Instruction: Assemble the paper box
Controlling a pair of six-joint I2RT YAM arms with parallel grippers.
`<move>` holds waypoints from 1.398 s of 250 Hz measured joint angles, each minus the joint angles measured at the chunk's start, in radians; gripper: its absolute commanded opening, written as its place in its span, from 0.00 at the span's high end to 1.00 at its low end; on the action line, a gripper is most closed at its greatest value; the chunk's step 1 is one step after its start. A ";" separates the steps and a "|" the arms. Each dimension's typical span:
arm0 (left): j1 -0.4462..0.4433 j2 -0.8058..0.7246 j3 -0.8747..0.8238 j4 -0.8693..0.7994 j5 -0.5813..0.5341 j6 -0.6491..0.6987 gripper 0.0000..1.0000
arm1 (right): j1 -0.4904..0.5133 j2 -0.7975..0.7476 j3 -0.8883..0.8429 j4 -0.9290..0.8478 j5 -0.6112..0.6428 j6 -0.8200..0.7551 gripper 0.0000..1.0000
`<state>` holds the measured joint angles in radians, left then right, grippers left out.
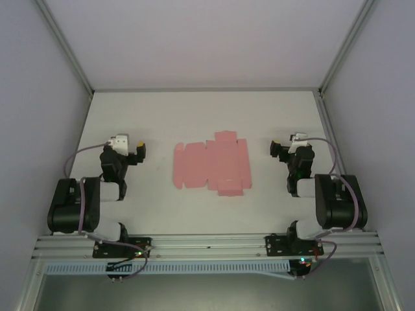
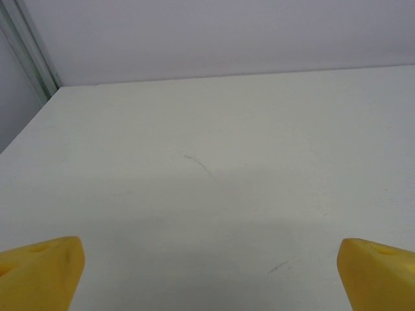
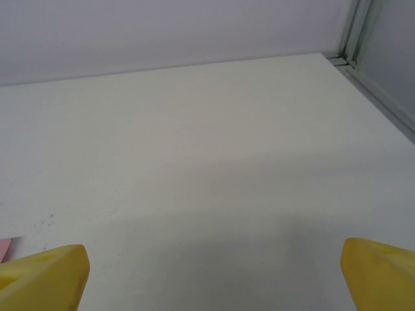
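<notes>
Overhead shows whole paper box [image 1: 211, 165] between wide-open left gripper [image 1: 138, 153], right gripper [image 1: 275, 149]; right wrist, a corner [image 3: 4, 247]

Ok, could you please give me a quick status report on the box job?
Both open, empty: left gripper, right gripper. The paper box flat, unfolded, between them. Nothing in the way.

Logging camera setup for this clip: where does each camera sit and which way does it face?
Top external: above and behind the arms, looking down on the table; both arms, flat pink paper box between them.
Left wrist: on the left arm, low, facing the back wall; open left gripper, yellow fingertips.
Right wrist: same, open right gripper.
Shared: top and right wrist show the box.
</notes>
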<state>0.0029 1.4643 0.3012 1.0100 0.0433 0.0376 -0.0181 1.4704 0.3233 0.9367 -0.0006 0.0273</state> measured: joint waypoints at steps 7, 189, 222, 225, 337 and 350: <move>0.000 -0.025 0.006 -0.029 0.000 0.000 0.00 | 0.003 -0.022 0.003 -0.022 0.004 0.000 0.00; -0.262 -0.087 0.426 -0.974 0.291 -0.407 0.00 | 0.446 -0.073 0.442 -1.022 -0.047 0.349 0.62; -0.276 -0.029 0.426 -1.025 0.340 -0.444 0.00 | 0.460 0.025 0.453 -1.048 -0.055 0.388 0.72; -0.278 -0.024 0.426 -1.028 0.343 -0.447 0.00 | 0.460 0.035 0.454 -1.048 -0.053 0.389 0.73; -0.316 0.137 0.427 -0.987 0.451 -0.504 0.02 | 0.460 0.156 0.414 -0.961 -0.037 0.473 0.82; -0.314 0.142 0.426 -0.973 0.462 -0.511 0.04 | 0.460 0.157 0.404 -0.935 -0.038 0.481 0.83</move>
<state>-0.3115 1.6058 0.7273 0.0372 0.5049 -0.4732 0.4423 1.6272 0.7277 0.0017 -0.0383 0.5087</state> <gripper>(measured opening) 0.982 0.177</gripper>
